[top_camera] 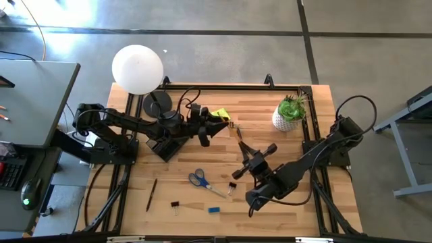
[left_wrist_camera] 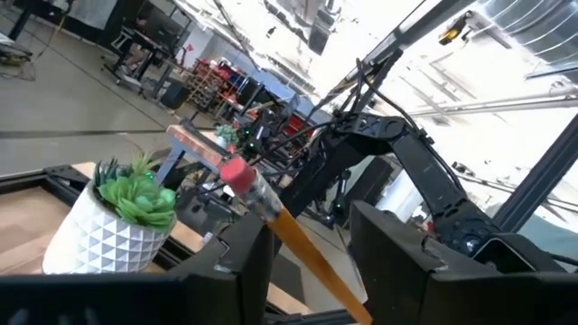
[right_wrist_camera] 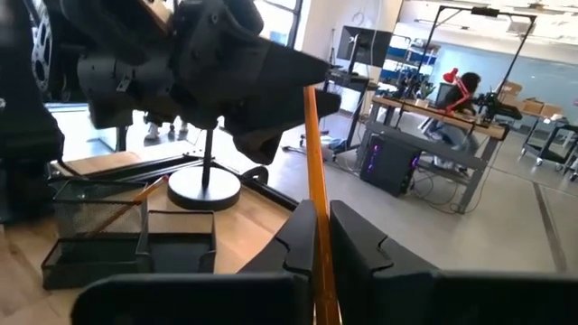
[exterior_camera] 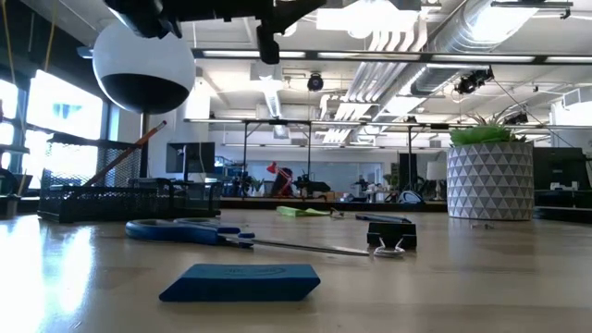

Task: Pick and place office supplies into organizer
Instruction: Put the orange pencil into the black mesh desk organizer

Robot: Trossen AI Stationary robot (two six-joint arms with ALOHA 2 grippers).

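Note:
An orange pencil (right_wrist_camera: 313, 162) with a pink eraser end (left_wrist_camera: 238, 171) is up in the air between both grippers over the table's middle. My right gripper (right_wrist_camera: 319, 230) (top_camera: 241, 145) is shut on it. My left gripper (left_wrist_camera: 312, 244) (top_camera: 223, 123) is open, one finger on either side of the pencil's upper part. The black organizer (top_camera: 165, 145) (right_wrist_camera: 135, 239) sits under my left arm, with another pencil (right_wrist_camera: 126, 203) leaning in its mesh cup. Scissors (top_camera: 200, 179), a blue eraser (top_camera: 213, 210), binder clips (top_camera: 174, 204) (top_camera: 231, 187), a pen (top_camera: 151, 194) and a yellow pad (top_camera: 219, 113) lie on the table. My right gripper pinches the pencil's lower shaft (right_wrist_camera: 318, 236) between its two fingers, coming from the near right and pointing toward the far left. The pencil is lifted clear and sticks out past the fingertips toward my left gripper. My left gripper's fingers flank the pencil just below the eraser (left_wrist_camera: 275, 215). I cannot tell whether one finger touches it.
The potted plant (top_camera: 290, 113) stands at the far right. The globe lamp (top_camera: 138, 69) and its round base (top_camera: 156, 103) stand at the far left, beside the organizer. Bare wood (top_camera: 283, 216) lies along the near edge to the right of the eraser.

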